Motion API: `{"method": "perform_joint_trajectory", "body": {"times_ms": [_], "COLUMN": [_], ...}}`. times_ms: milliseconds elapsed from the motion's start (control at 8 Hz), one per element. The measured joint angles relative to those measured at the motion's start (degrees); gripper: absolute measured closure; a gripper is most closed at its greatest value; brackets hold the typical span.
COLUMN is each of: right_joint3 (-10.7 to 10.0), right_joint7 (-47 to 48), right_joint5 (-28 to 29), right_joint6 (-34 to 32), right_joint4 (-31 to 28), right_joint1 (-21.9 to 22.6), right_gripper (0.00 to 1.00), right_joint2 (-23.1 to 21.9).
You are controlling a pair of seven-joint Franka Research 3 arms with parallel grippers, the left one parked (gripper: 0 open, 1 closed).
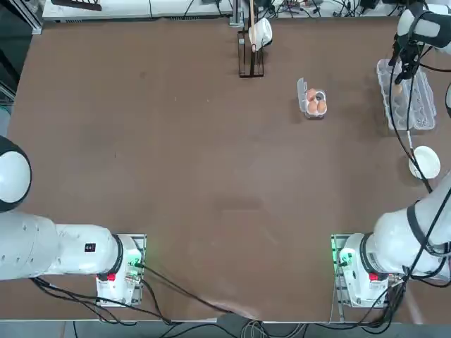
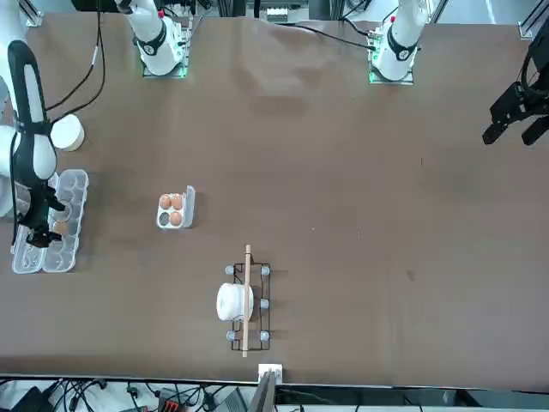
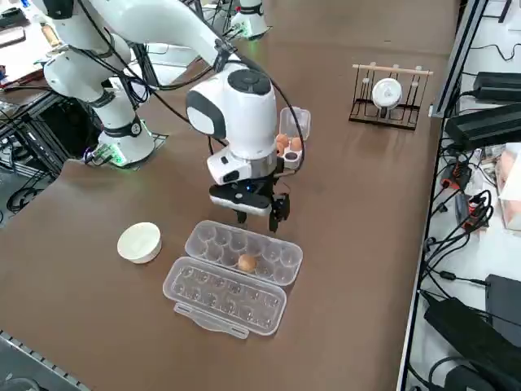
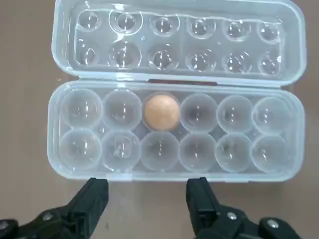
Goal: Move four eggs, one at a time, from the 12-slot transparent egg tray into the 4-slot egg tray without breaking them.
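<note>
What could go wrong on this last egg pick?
1. The right gripper hangs open short of the last egg, which sits in the row next to the lid; the jaws could clip the cup walls of the 12-slot tray.
2. Only one cup is free in the 4-slot tray; its neighbours could get knocked.

Overhead, front, side, perhaps close wrist.

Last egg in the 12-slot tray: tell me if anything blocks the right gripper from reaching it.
Nothing visible does. The right gripper hangs open above the long tray, whose lid lies folded flat away. The egg sits alone, uncovered, in the row nearest the lid's hinge.
</note>
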Motion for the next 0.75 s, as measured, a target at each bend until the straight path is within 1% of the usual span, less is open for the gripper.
{"method": "perform_joint_trajectory", "body": {"times_ms": [250,750], "right_joint3": [-0.03,-0.04], "right_joint7": [-2.31,-7.39], "right_joint5": [-0.96,-0.98], "right_joint6": [0.04,0.68], "right_joint4": [3.12,4.03], "right_joint1": [-1.45,-4.29], "right_gripper": [0.04,0.04], "right_joint2": [3.02,5.41]}}
